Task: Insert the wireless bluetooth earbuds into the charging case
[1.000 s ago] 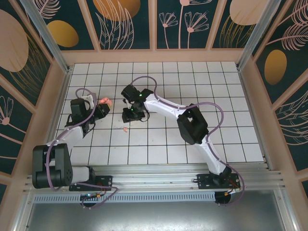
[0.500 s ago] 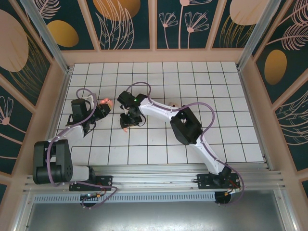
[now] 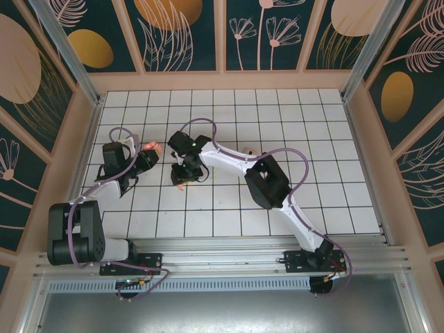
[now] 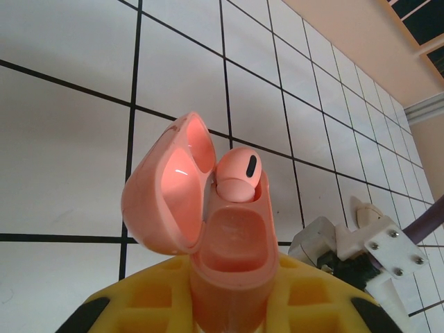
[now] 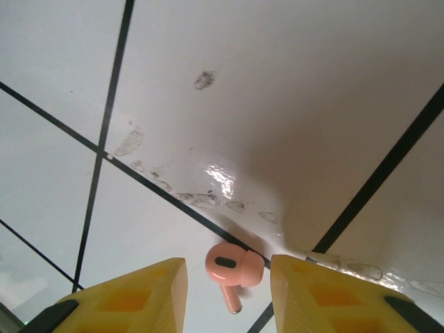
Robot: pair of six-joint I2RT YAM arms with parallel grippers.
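The salmon-pink charging case point(image 4: 229, 257) stands upright in my left gripper point(image 4: 229, 309), which is shut on its lower body. Its lid point(image 4: 166, 187) hangs open to the left. One pink earbud point(image 4: 239, 173) sits in the far slot, and the near slot is empty. In the top view the case point(image 3: 152, 147) is at the left of the floor. A second earbud point(image 5: 234, 267) lies on a white tile, stem pointing toward me, between the open yellow fingers point(image 5: 132, 298) of my right gripper point(image 5: 226, 277). That gripper point(image 3: 184, 172) is low over the floor, right of the case.
White tiled floor point(image 3: 277, 125) with black grout lines, enclosed by peach walls point(image 3: 222, 80). Smudges mark the tile point(image 5: 201, 80) beyond the loose earbud. A white bracket with a purple cable point(image 4: 361, 236) shows low and right of the case.
My right gripper has moved left and down, and now straddles the earbud on the tile. The left arm and case have stayed still.
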